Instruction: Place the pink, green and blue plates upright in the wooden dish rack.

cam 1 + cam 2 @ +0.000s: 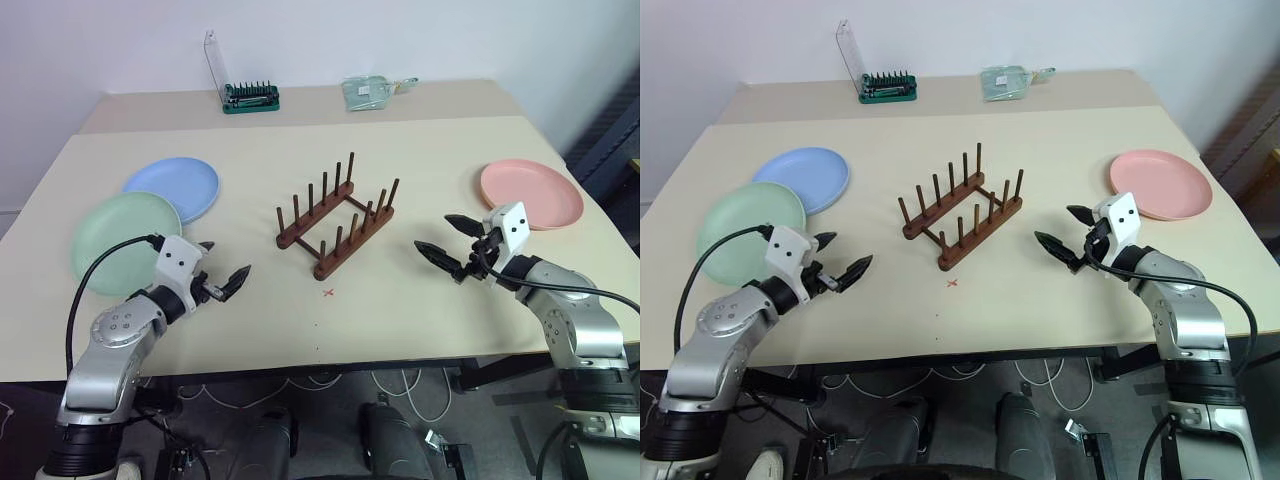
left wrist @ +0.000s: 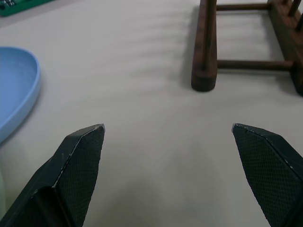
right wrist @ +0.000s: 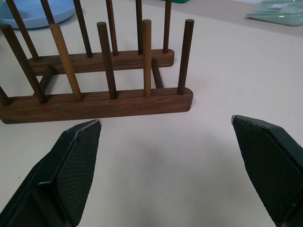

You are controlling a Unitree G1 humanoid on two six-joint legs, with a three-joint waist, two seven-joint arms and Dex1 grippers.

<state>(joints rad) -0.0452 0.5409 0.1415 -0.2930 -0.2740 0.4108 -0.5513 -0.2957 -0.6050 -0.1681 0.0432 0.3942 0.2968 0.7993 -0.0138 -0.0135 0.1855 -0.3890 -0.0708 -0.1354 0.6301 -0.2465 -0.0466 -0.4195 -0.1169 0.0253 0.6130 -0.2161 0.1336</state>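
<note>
1. The left tool (image 1: 221, 276) and right tool (image 1: 449, 244) both hover spread wide and empty over the beige bench (image 1: 400, 150).
2. Between them stands the small dark brown wooden peg rack (image 1: 337, 222), empty.
3. The round green plate overlaps the round blue plate on the left; the round pink plate (image 1: 532, 192) lies flat on the right.

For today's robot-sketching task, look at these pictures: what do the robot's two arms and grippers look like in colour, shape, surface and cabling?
Both arms have rounded silver-grey metal shells with black joints. Each ends in a white boxy wrist block. The left gripper and right gripper each carry two black, pointed fingers with a fine cross-hatched texture on the pads. A black cable loops from each wrist block back along the arm.
</note>
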